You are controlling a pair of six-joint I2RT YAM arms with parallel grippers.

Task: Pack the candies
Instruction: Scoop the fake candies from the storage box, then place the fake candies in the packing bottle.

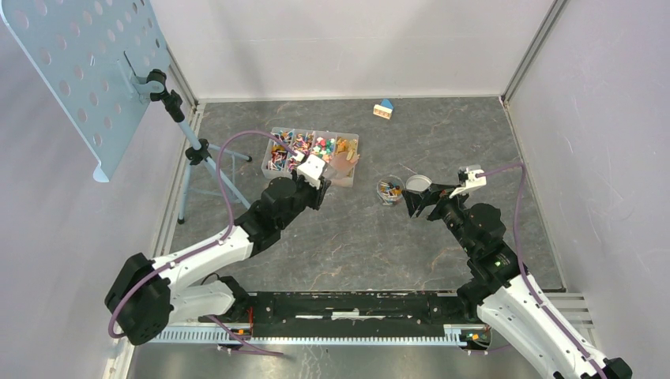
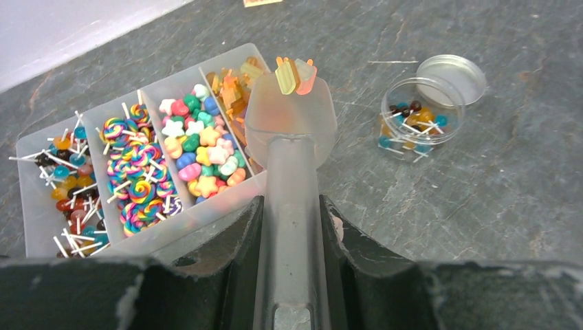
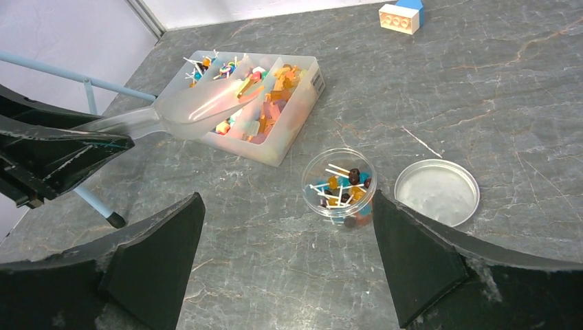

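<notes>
Left gripper [image 2: 292, 216]: jaws pinched tight on the handle of a clear scoop [image 2: 291, 127], fingers [image 2: 234, 240] hard against both sides. Candies [image 2: 295, 74]: a few yellow and orange ones at the scoop's 12 o'clock lip, well beyond the fingertips, no contact with them. More candies sorted by kind in the divided box [image 3: 297, 127], at 9 to 10 o'clock of the scoop bowl in the left wrist view. Scoop bowl over the box's right-hand end; touching or not, cannot tell. Also some on white sticks inside the small round jar [image 3: 305, 180], at 2 o'clock from the scoop, apart from it.

Right gripper [image 3: 288, 194]: spread wide, nothing held. Jar just beyond its fingertips toward 12 to 1 o'clock, untouched. Lid [image 3: 436, 192] flat on the table [image 3: 495, 110], just beside the jar at 3 o'clock. Box at 11 o'clock from the jar, apart. Toy house [image 3: 401, 14] far off at 1 o'clock.
</notes>
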